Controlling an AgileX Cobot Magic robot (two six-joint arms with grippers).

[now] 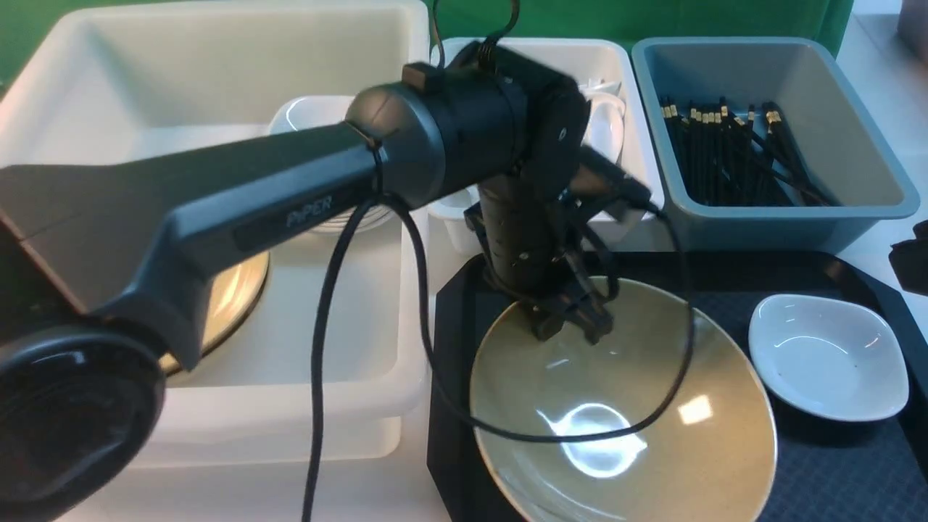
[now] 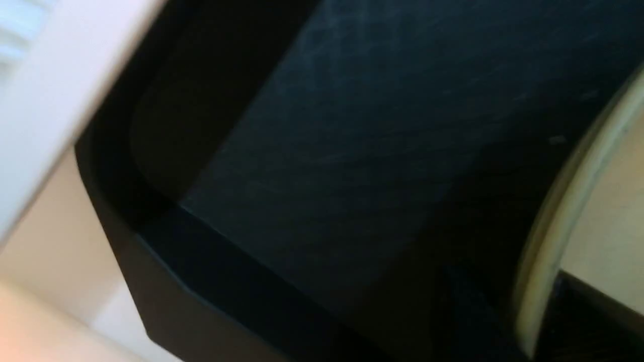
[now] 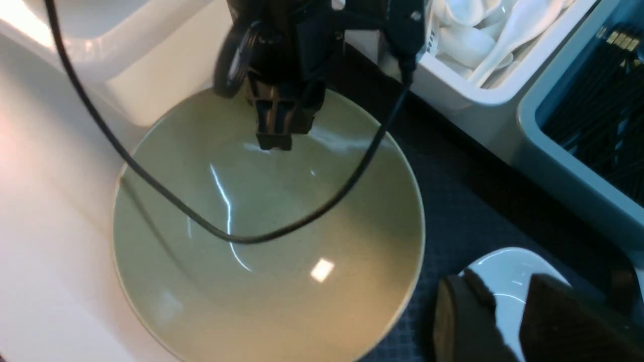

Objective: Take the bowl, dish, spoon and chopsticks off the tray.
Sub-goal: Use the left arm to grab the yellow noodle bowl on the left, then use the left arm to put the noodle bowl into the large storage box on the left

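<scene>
The olive-yellow bowl (image 1: 652,435) (image 3: 282,261) hangs tilted over the left part of the black tray (image 1: 819,471) (image 3: 453,211). My left gripper (image 1: 573,326) (image 3: 276,141) lifts the bowl by its far rim and is shut on it. In the left wrist view the rim (image 2: 563,211) runs between the dark jaws above the tray floor (image 2: 352,151). The small white dish (image 1: 826,355) (image 3: 508,271) lies on the tray's right part. My right gripper (image 3: 508,322) hovers open above it, holding nothing. Spoons and chopsticks are in view behind the tray.
A big white tub (image 1: 217,72) on the left holds stacked bowls and dishes. Behind the tray stand a white tub (image 1: 536,43) of spoons (image 3: 483,35) and a grey-blue bin (image 1: 855,203) of black chopsticks (image 1: 725,159). The left arm's cable (image 1: 681,348) droops over the bowl.
</scene>
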